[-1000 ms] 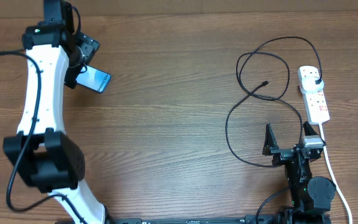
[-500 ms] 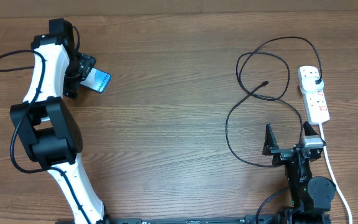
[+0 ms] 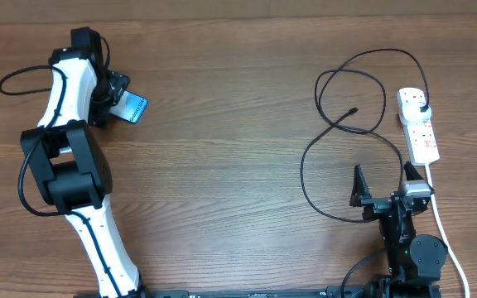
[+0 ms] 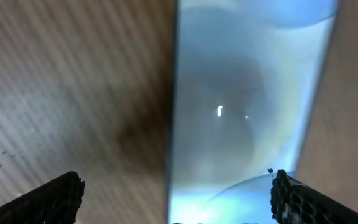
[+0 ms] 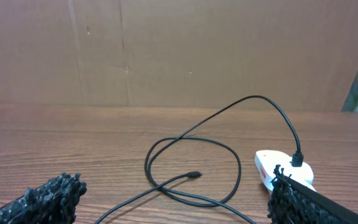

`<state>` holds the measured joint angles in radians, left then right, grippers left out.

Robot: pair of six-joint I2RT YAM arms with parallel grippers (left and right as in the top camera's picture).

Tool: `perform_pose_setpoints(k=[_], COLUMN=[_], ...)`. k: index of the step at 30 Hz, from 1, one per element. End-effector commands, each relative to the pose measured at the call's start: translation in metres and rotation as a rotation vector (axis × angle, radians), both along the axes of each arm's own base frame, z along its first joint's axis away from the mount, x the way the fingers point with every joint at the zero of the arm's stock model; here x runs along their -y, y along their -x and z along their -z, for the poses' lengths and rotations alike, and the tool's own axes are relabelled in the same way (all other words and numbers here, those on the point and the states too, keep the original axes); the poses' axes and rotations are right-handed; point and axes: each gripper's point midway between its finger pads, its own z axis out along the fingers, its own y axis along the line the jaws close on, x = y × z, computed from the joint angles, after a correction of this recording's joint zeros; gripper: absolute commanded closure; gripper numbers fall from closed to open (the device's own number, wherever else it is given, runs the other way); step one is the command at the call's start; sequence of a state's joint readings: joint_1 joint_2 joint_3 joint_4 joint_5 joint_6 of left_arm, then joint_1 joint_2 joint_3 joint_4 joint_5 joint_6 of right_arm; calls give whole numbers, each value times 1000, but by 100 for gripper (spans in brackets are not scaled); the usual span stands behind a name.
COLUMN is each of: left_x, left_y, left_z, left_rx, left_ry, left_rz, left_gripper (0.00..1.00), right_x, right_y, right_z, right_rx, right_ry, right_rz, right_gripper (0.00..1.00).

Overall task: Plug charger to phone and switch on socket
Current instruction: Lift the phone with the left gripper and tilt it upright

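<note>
The phone (image 3: 132,108), with a light-blue screen, lies on the table at the far left. My left gripper (image 3: 114,93) is open right over it. In the left wrist view the phone (image 4: 247,112) fills the right half between the wide-apart fingers (image 4: 179,196), and nothing is held. The charger, a thin black cable (image 3: 321,157), loops at the right with its plug tip (image 3: 354,110) free on the wood. Its adapter (image 3: 421,106) sits in the socket, a white power strip (image 3: 421,132). My right gripper (image 3: 381,189) is open and empty, below the cable loops. The right wrist view shows the plug tip (image 5: 194,175) and socket (image 5: 272,169).
The socket's thick white cord (image 3: 442,228) runs down the right edge past my right arm's base. A brown cardboard wall (image 5: 179,50) stands behind the table. Bare wood lies between the phone and the cable.
My left arm has swung back and folded, and its gripper has dropped closer over the phone. The phone, cable and right arm have not moved.
</note>
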<state>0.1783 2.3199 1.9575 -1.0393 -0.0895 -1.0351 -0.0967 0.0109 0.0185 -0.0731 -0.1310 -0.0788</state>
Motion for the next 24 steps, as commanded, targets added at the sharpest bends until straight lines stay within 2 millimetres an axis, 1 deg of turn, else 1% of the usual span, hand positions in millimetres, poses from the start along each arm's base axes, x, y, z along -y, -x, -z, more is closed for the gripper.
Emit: perform_pose_setpoints(k=[1, 4, 13, 17, 24], left_x=[-3, -3, 0, 4, 5], left_y=[-20, -25, -30, -33, -33], left_z=[-12, -12, 14, 22, 32], left_rx=[57, 64, -13, -15, -29], left_ry=[-10, -8, 25, 43, 47], left_rz=[-30, -42, -38, -37, -51], left_gripper=[1, 1, 1, 1, 0], right_x=[0, 0, 0, 0, 0], right_y=[0, 0, 0, 0, 0], right_z=[2, 2, 2, 2, 2], right_rx=[1, 1, 1, 1, 1], right_ry=[-3, -3, -3, -3, -3], right_rz=[-3, -3, -3, -3, -3], right_gripper=[0, 0, 0, 0, 0])
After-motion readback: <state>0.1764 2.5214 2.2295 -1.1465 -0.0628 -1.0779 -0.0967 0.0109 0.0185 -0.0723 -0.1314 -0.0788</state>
